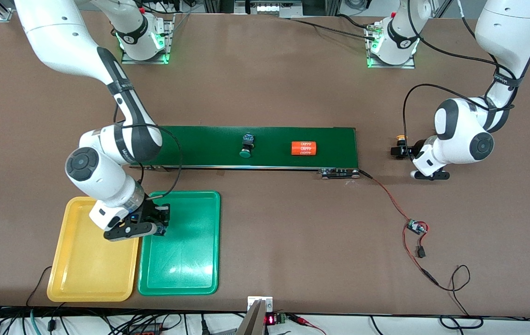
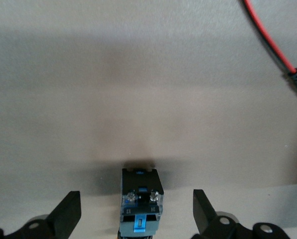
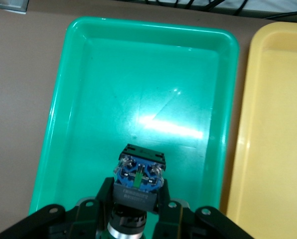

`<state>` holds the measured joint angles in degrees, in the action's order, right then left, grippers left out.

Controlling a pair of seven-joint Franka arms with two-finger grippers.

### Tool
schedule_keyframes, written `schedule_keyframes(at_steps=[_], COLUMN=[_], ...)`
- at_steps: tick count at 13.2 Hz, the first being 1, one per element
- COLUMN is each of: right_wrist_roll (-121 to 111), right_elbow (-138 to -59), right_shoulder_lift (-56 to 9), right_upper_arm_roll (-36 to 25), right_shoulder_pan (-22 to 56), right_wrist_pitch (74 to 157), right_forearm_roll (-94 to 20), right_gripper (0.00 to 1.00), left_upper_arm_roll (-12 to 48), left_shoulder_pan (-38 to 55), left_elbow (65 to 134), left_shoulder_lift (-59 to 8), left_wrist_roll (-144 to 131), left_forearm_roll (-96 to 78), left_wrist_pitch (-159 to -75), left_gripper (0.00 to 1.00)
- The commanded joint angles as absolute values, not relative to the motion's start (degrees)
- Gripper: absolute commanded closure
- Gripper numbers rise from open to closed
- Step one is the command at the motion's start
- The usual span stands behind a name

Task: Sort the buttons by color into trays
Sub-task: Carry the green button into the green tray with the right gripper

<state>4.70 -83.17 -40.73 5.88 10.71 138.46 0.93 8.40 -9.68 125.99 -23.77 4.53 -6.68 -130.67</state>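
A button [image 3: 138, 178] is gripped by the right gripper [image 3: 137, 211] over the green tray [image 3: 88, 99]. On the table past the left arm's end of the conveyor belt [image 1: 200, 144], a yellow-capped button [image 2: 140, 204] is straddled by the spread left gripper [image 2: 137, 214]. A green-capped button [image 1: 247, 145] is seen on the belt.

You see the right gripper [image 1: 160, 222] clamping a button [image 1: 162, 229] over the green tray [image 1: 209, 242]; another button [image 1: 247, 145] lies on the belt [image 1: 200, 146].

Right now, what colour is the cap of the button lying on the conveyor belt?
Green. The button on the belt has a round green cap, clearest in the front view.
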Motion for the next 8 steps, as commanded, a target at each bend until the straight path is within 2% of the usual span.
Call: schedule_keyframes(at_steps=[1,2,3,4,5,6,7,8], right_wrist_roll=[1.9,1.7,1.7,1.7,1.6,1.7,1.7,1.7], right_elbow=[-82.3,-82.6,-82.6,-82.6,-82.6,-82.6,-82.7,-82.7], right_shoulder_lift=[-43.2,-43.3,-43.5,-43.8,-43.9,-43.9,-43.9,-43.9], right_upper_arm_roll=[6.2,6.2,6.2,6.2,6.2,6.2,6.2,6.2], right_shoulder_pan=[11.2,11.2,11.2,11.2,11.2,11.2,11.2,11.1], right_wrist_pitch=[141.3,141.3,141.3,141.4,141.4,141.4,141.4,141.4], right_forearm_roll=[0.4,0.4,0.4,0.4,0.4,0.4,0.4,0.4], right_gripper=[0.96,0.93,0.82,0.63,0.56,0.36,0.24,0.24], left_upper_arm_roll=[8.8,8.8,8.8,9.0,9.1,9.4,9.7,10.2], left_shoulder_pan=[-9.8,-9.8,-9.7,-9.6,-9.3,-9.2,-9.0,-7.9], left_elbow=[127.6,127.9,128.0,127.7,127.4,127.2,126.6,124.6], left_shoulder_lift=[-23.3,-23.3,-22.9,-22.4,-21.5,-20.5,-19.1,-18.3], left_wrist_roll=[4.1,4.1,4.4,4.4,4.4,4.5,4.2,4.1], left_forearm_roll=[-7.7,-7.6,-7.6,-7.6,-7.6,-7.6,-7.6,-7.6], left_wrist_pitch=[-131.8,-131.6,-131.1,-129.8,-128.7,-128.4,-128.3,-126.5], left_gripper=[0.33,0.53,0.77,0.90,0.97,1.00,1.00,1.00])
